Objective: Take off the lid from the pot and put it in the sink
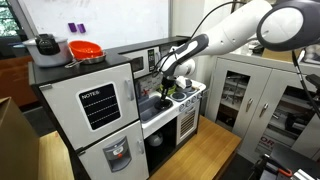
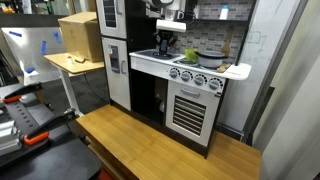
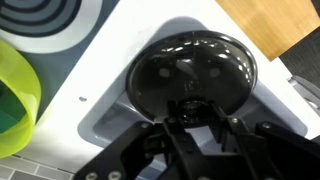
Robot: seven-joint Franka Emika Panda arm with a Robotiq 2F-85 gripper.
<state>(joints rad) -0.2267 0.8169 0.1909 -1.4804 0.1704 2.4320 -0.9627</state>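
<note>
In the wrist view the round dark-grey lid (image 3: pixel 190 65) is held by my gripper at the pale sink (image 3: pixel 110 120), its knob pointing towards me. My gripper (image 3: pixel 193 118) sits right over it, with a finger on each side of the knob, close against it. In both exterior views the gripper (image 1: pixel 168 86) (image 2: pixel 165 45) reaches down into the sink (image 1: pixel 152 106) (image 2: pixel 148 53) of the toy kitchen. The small light-grey pot (image 2: pixel 210 58) stands on the stove next to the sink, without its lid.
A green dish (image 3: pixel 15 105) (image 2: pixel 190 56) sits beside the sink near a stove burner (image 3: pixel 55 15). A big grey cooker (image 1: pixel 45 45) and a red colander (image 1: pixel 85 50) stand on top of the toy fridge. A wooden table (image 2: pixel 150 145) stands in front.
</note>
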